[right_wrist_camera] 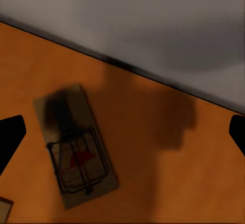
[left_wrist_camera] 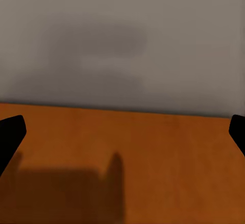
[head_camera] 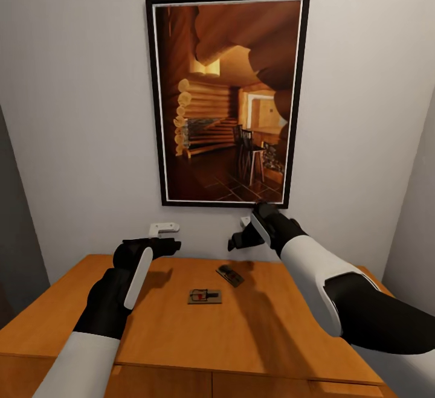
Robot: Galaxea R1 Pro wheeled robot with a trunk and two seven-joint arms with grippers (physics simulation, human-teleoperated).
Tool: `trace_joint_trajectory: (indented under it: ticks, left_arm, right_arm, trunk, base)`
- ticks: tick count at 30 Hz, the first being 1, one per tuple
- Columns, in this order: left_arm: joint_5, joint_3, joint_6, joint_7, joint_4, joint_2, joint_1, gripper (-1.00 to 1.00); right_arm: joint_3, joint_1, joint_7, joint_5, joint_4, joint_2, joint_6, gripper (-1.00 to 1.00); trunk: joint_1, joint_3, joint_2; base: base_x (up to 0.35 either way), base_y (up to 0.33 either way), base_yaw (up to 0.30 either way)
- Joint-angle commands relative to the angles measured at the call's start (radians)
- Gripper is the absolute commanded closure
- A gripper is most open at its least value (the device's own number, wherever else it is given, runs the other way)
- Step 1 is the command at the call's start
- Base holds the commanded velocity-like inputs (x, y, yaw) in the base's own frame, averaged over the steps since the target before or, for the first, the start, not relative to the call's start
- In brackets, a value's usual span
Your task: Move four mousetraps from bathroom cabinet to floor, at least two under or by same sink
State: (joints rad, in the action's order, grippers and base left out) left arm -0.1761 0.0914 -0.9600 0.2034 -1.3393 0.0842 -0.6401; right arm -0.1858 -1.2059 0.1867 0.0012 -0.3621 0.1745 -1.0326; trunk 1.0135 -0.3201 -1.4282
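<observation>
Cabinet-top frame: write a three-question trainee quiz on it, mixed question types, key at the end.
1. How many mousetraps lie on the cabinet top in the head view?
2. True or false: the right gripper is shut on a mousetrap.
3. Which trap is nearer the wall? A) the darker mousetrap B) the lighter mousetrap

Key:
1. Two.
2. False. Its fingers are spread in the right wrist view, with the darker mousetrap lying flat on the wood below; the left gripper is open too.
3. A.

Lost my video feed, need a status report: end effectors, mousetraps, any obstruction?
Both end effectors, left and right, open and empty above the cabinet top. Two mousetraps, near and far, flat on it. Nothing between them and the right end effector.
</observation>
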Motion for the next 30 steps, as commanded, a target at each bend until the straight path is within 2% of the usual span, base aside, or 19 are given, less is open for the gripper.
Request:
trace_joint_trajectory:
  ticks: [1, 5, 11, 14, 19, 30]
  left_arm:
    - [-0.011, 0.001, -0.003, 0.010, 0.000, 0.000, -0.001, -1.00]
    - [-0.011, 0.001, -0.003, 0.010, 0.007, 0.000, -0.001, -1.00]
    - [-0.012, 0.001, -0.002, 0.009, 0.030, 0.000, -0.001, -1.00]
    - [-0.012, 0.001, -0.002, 0.008, 0.035, 0.000, 0.000, -1.00]
    - [-0.012, 0.001, -0.002, 0.008, 0.040, 0.000, -0.001, -1.00]
    - [-0.013, 0.001, -0.002, 0.008, 0.041, 0.002, -0.001, -1.00]
  right_arm:
    - [-0.003, 0.000, 0.002, 0.000, 0.009, 0.000, 0.007, -1.00]
    - [-0.003, 0.001, 0.002, -0.001, 0.055, 0.000, 0.064, -1.00]
    - [-0.003, 0.002, 0.002, -0.002, 0.147, 0.000, 0.189, -1.00]
    - [-0.003, -0.001, 0.002, -0.002, 0.167, 0.000, 0.220, -1.00]
    - [-0.003, -0.001, 0.002, -0.003, 0.182, 0.000, 0.247, -1.00]
    - [-0.004, -0.001, 0.007, -0.003, 0.187, 0.000, 0.251, -1.00]
  trunk:
    - [0.000, -0.001, -0.001]
    - [0.000, -0.001, -0.001]
    - [0.000, -0.001, -0.001]
    - [0.000, -0.001, -0.001]
    - [0.000, -0.001, -0.001]
    - [0.000, -0.001, -0.001]
  base:
    - [0.000, 0.000, 0.000]
    - [0.000, 0.000, 0.000]
    - [0.000, 0.000, 0.000]
    - [0.000, 0.000, 0.000]
    - [0.000, 0.000, 0.000]
    - [0.000, 0.000, 0.000]
